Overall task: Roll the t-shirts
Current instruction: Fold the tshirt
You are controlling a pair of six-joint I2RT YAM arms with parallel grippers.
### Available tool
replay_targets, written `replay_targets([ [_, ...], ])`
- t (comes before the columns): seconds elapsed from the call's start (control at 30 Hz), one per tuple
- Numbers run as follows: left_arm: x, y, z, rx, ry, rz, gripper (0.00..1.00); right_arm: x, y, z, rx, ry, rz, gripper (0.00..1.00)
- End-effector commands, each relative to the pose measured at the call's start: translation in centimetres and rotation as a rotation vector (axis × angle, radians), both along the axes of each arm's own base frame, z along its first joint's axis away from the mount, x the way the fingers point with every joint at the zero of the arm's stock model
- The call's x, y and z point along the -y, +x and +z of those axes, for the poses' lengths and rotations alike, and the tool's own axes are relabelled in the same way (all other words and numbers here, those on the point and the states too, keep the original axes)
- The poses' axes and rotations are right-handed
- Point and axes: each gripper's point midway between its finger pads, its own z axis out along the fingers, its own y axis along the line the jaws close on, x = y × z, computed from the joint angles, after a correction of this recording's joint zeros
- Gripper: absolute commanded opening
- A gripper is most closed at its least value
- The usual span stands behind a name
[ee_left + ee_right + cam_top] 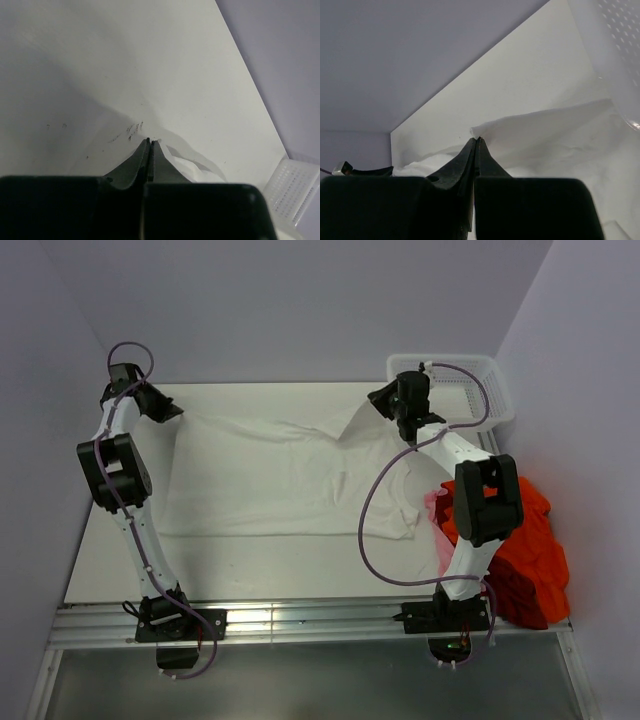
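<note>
The pale surface (250, 565) carries everything. The white t-shirt (280, 475) lies spread across its middle, mostly flat, reaching from near the far left corner to right of centre. The orange-red t-shirts (530, 550) are heaped at the near right corner and spill over the right edge, probably waiting their turn. A scrap of pink cloth (437, 505) shows between them and the white one. A white mesh basket (480, 390) stands in the far right corner, apart from the cloth.

The left gripper (170, 412) sits low at the far left corner of the white t-shirt. The right gripper (371, 396) is at the shirt's far right part, where the cloth rises in a peak toward it. Both have their jaws pressed together, apparently nipping the fabric's far edge. Judging by the task, holding two points of one edge keeps it taut and straight for spreading or for starting a roll.

The top view gives the layout but hides the fingertips. The left wrist view shows creases running into the closed tips (150, 141), dark specks (132, 129) on the bare surface just beyond, and the basket at the right. The right wrist view shows a raised fold meeting its tips (477, 140), with the left arm small in the distance.
</note>
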Motion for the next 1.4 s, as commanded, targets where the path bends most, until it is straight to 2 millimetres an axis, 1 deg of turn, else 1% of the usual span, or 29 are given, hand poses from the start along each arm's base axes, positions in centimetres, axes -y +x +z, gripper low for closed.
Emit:
replay_targets([
  [0.0, -1.0, 0.4, 4.4, 0.099, 0.04, 0.002, 0.04, 1.6, -0.1, 0.5, 0.0, 0.03, -0.058, 0.0],
  [0.03, -1.2, 0.2, 4.2, 0.091, 0.034, 0.01, 0.08, 2.1, -0.1, 0.2, -0.005, 0.034, -0.069, 0.0],
  [0.07, -1.7, 0.0, 3.6, 0.077, 0.017, 0.02, 0.1, 2.2, 0.0, 0.3, 0.001, 0.043, -0.075, 0.0],
  [0.1, -1.9, 0.0, 3.3, 0.071, 0.011, 0.025, 0.11, 2.4, 0.0, 0.0, -0.007, 0.047, -0.078, 0.0],
  [0.13, -2.1, -0.2, 3.0, 0.062, 0.003, 0.03, 0.16, 2.6, 0.0, 0.0, -0.006, 0.048, -0.08, 0.0],
  [0.17, -2.8, -0.4, 2.5, 0.049, -0.001, 0.048, 0.19, 2.8, 0.0, 0.0, -0.005, 0.051, -0.082, 0.0],
  [0.2, -3.0, -0.5, 2.4, 0.039, -0.002, 0.053, 0.22, 2.9, 0.0, -0.1, -0.007, 0.052, -0.084, 0.0],
  [0.23, -3.3, -0.6, 2.1, 0.031, 0.0, 0.062, 0.3, 2.9, 0.0, -0.1, -0.007, 0.052, -0.082, 0.0],
  [0.33, -4.5, -1.1, 1.4, -0.01, 0.036, 0.105, 0.46, 2.9, 0.1, -0.1, -0.005, 0.057, -0.079, 0.0],
  [0.37, -4.6, -1.1, 1.4, -0.009, 0.043, 0.105, 0.47, 2.9, 0.1, 0.0, 0.001, 0.058, -0.077, 0.0],
  [0.47, -3.8, -0.6, 2.0, 0.033, 0.025, 0.057, 0.48, 2.7, 0.1, 0.0, 0.0, 0.056, -0.065, 0.0],
  [0.5, -3.5, -0.2, 2.6, 0.055, 0.032, 0.041, 0.48, 2.7, 0.1, -0.1, 0.0, 0.057, -0.062, 0.0],
  [0.53, -3.3, -0.1, 2.8, 0.053, 0.045, 0.03, 0.48, 2.6, 0.1, -0.1, -0.001, 0.057, -0.061, 0.0],
  [0.57, -2.4, 0.2, 2.8, 0.06, 0.079, -0.004, 0.48, 2.6, 0.1, -0.1, -0.002, 0.054, -0.056, 0.0],
  [0.6, -2.2, 0.8, 3.6, 0.077, 0.107, -0.013, 0.48, 2.6, 0.1, -0.1, 0.0, 0.053, -0.054, 0.0],
  [0.63, -1.6, 0.9, 3.5, 0.076, 0.118, -0.03, 0.48, 2.5, 0.1, -0.3, -0.003, 0.052, -0.051, 0.0],
  [0.67, -0.5, 1.0, 3.1, 0.063, 0.126, -0.056, 0.48, 2.5, 0.0, -0.6, -0.009, 0.052, -0.048, 0.0],
  [0.73, 0.0, 1.3, 2.8, 0.054, 0.142, -0.059, 0.48, 2.4, 0.0, -0.5, -0.004, 0.055, -0.044, 0.0],
  [0.77, 0.6, 1.2, 2.0, 0.033, 0.141, -0.069, 0.48, 2.3, 0.0, -0.6, -0.004, 0.057, -0.041, 0.0],
  [0.83, 0.7, 1.3, 1.5, 0.022, 0.141, -0.069, 0.48, 2.2, -0.1, -0.8, -0.006, 0.057, -0.033, 0.0],
  [0.87, 0.7, 1.3, 0.6, 0.001, 0.139, -0.067, 0.48, 2.2, -0.1, -0.8, -0.006, 0.057, -0.032, 0.0],
  [0.9, 0.7, 1.3, 0.5, -0.006, 0.138, -0.068, 0.48, 2.1, -0.1, -0.7, -0.005, 0.06, -0.028, 0.0],
  [0.97, 0.9, 1.2, -0.7, -0.029, 0.122, -0.073, 0.48, 2.1, -0.1, -0.7, -0.001, 0.062, -0.025, 0.0],
  [1.27, 3.0, 1.5, -2.0, -0.038, 0.104, -0.118, 0.47, 1.8, -0.2, -0.9, -0.002, 0.07, -0.013, 0.0],
  [1.33, 3.4, 1.4, -2.4, -0.043, 0.1, -0.129, 0.44, 1.7, -0.2, -0.9, -0.004, 0.071, -0.011, 0.0],
  [1.37, 3.6, 1.4, -2.5, -0.043, 0.098, -0.137, 0.4, 1.7, -0.2, -0.9, -0.003, 0.071, -0.009, 0.0],
])
